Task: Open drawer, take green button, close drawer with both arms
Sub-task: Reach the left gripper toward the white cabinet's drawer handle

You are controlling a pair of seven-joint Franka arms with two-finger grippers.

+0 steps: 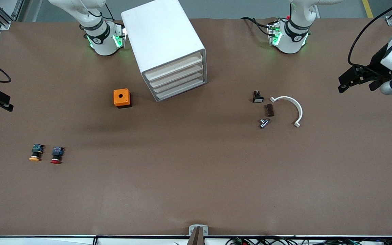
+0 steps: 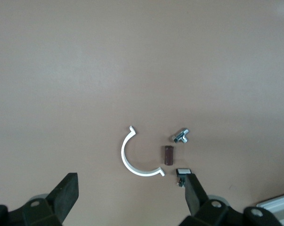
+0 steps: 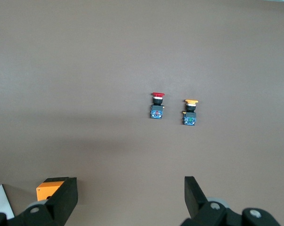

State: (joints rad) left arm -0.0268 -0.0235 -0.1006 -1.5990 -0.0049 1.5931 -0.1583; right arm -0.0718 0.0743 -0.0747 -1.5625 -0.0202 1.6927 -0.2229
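A white cabinet (image 1: 163, 37) stands between the two arm bases, and its four alike cream-white drawer fronts (image 1: 175, 76) are all pushed in. The button is hidden. My left gripper (image 1: 344, 83) hangs open over the left arm's end of the table and holds nothing. In the left wrist view it (image 2: 130, 183) looks down on small parts. At the right arm's end of the table my right gripper (image 1: 2, 100) is open and holds nothing. In its own wrist view it (image 3: 130, 184) looks down on an orange-capped and a red-capped button.
An orange box (image 1: 121, 98) sits beside the cabinet. An orange-capped button (image 1: 36, 152) and a red-capped button (image 1: 56, 155) lie toward the right arm's end. A white curved bracket (image 1: 293, 109), a brown block (image 1: 269, 110), a metal fitting (image 1: 264, 123) and a small switch (image 1: 257, 97) lie toward the left arm's end.
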